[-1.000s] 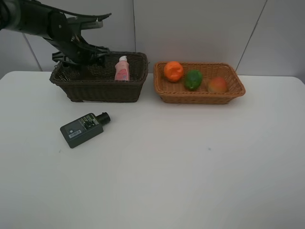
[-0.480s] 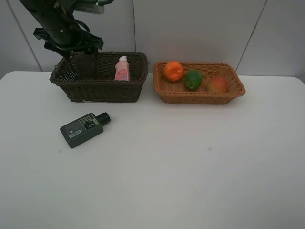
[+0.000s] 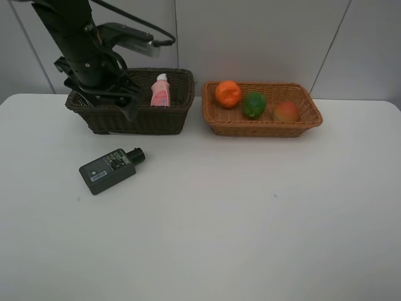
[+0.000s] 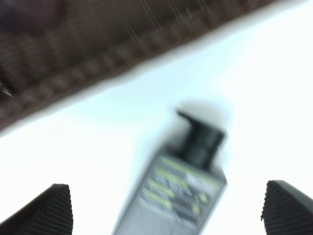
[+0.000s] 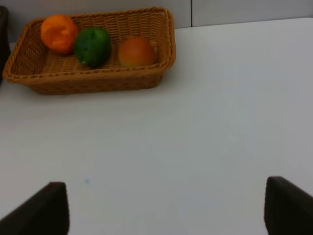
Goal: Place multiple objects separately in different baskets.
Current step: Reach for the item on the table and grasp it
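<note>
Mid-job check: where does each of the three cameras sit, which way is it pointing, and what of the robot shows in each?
Exterior high: mounted high in front, looking down on the table; shows the left arm over the dark basket.
Left wrist: on the left arm, blurred, facing down at the dark-green bottle and the dark basket's wall; open left pincer tips show.
Right wrist: low over the table, facing the tan basket; open right pincer tips show.
Shared: exterior and left wrist both show the bottle; exterior and right wrist, the tan basket.

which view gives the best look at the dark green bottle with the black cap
The exterior high view: the dark green bottle lies whole and sharp on the white table, in front of the dark basket. The left wrist view shows it closer but blurred, its lower end cut off by the frame. The right wrist view misses it entirely.
</note>
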Controlling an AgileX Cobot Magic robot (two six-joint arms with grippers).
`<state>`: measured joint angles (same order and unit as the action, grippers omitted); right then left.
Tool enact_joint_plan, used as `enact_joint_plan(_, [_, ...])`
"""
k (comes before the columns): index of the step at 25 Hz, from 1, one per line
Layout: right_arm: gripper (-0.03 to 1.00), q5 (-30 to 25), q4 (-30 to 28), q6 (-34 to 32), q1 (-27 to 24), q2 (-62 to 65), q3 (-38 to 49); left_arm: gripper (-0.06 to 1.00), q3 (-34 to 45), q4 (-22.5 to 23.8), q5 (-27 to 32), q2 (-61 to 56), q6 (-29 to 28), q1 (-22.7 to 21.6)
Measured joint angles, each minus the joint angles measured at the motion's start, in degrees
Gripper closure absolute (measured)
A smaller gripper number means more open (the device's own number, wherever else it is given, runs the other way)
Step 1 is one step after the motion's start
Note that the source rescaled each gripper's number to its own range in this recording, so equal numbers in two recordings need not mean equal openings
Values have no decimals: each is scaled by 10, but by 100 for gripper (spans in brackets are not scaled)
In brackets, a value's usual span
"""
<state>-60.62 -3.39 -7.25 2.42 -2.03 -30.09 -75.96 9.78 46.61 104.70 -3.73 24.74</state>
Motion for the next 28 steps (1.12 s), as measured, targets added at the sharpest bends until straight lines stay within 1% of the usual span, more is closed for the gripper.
enact_joint_plan(3, [26,0,0,0,0,0,0,-6,43,1,-12,-1,37,14])
enact_joint_plan(6, [26,0,0,0,0,0,0,-6,63,1,-21,-1,52,15])
enact_joint_plan(12, [26,0,0,0,0,0,0,-6,67,8,-27,-1,67,14])
enact_joint_plan(15, [26,0,0,0,0,0,0,-6,67,6,-27,-1,86,0])
enact_joint_plan(17, [26,0,0,0,0,0,0,-6,67,-10,-27,5,115,-15])
enact_joint_plan(20, [26,0,0,0,0,0,0,-6,67,-46,-13,22,174,-39])
enact_joint_plan(22, [26,0,0,0,0,0,0,-6,67,-68,-12,38,221,-48])
enact_joint_plan(24, [26,0,0,0,0,0,0,-6,67,-82,-13,52,256,-51])
enact_joint_plan(26, [26,0,0,0,0,0,0,-6,67,-87,-21,63,273,-52])
enact_joint_plan(28, [26,0,0,0,0,0,0,-6,67,-88,-34,72,278,-52])
